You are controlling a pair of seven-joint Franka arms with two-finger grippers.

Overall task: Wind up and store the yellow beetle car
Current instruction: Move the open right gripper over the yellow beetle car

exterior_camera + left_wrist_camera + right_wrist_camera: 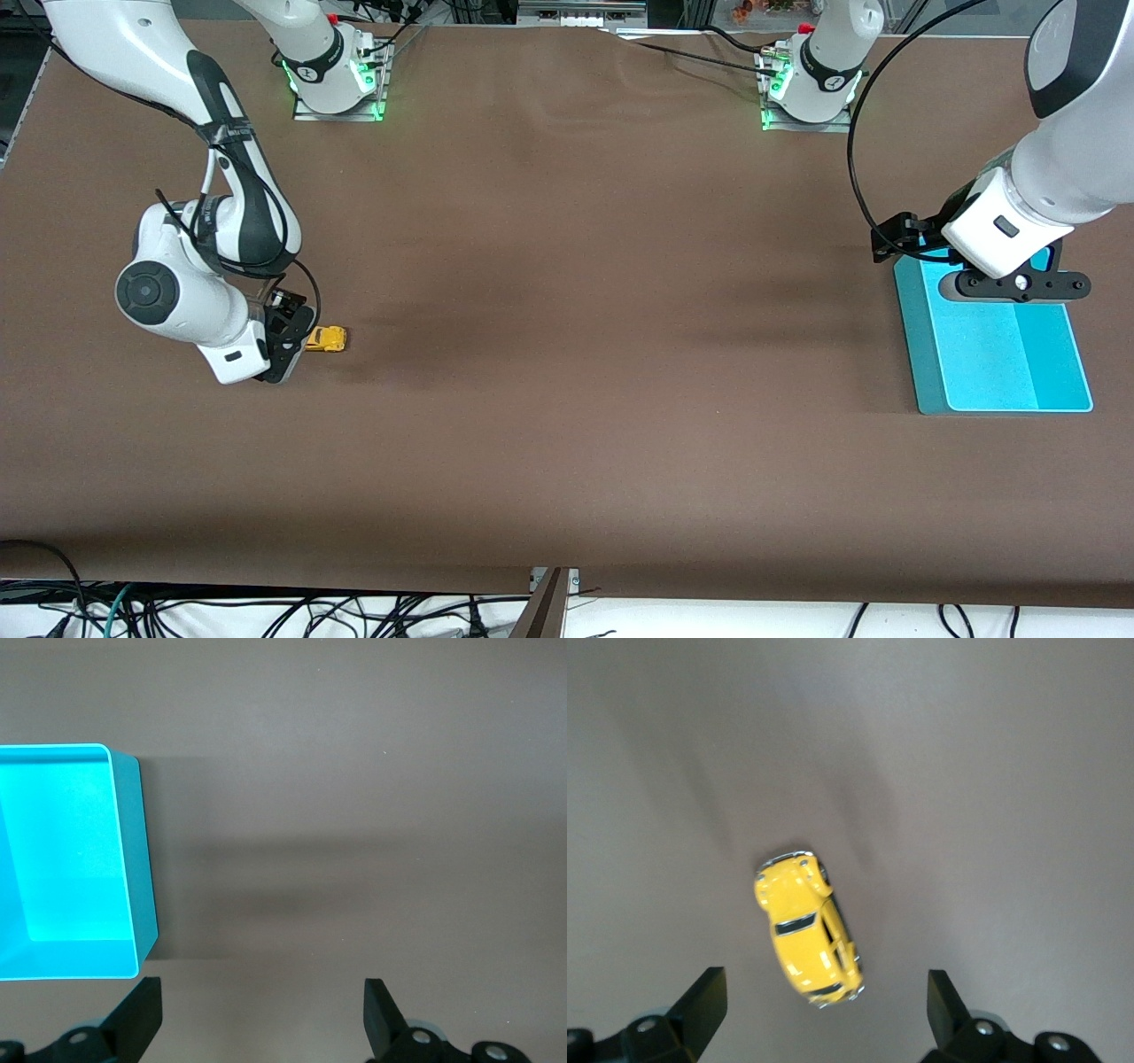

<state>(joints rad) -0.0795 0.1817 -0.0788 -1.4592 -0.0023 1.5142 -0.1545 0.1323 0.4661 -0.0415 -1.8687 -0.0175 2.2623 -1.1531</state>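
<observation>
My right gripper (288,341) hangs low over the brown table (567,354) at the right arm's end, jaws spread wide and holding nothing. The yellow beetle car (326,338) sits on its wheels on the table just beside my fingertips, on the side toward the table's middle. In the right wrist view the yellow beetle car (806,928) lies between the lines of my two fingers (700,1010), closer to one than the other, and ahead of their tips rather than between them. Its long axis runs slightly askew to the line my fingers point along, so the jaws would close across its width once I move forward and down, I judge.

My left gripper (1014,283) waits, equally wide and empty, over the end of the turquoise tray (921,354) farther from the front camera, at the left arm's end of the table, well apart from the car. The right arm is plainly the nearer one for the pickup.
</observation>
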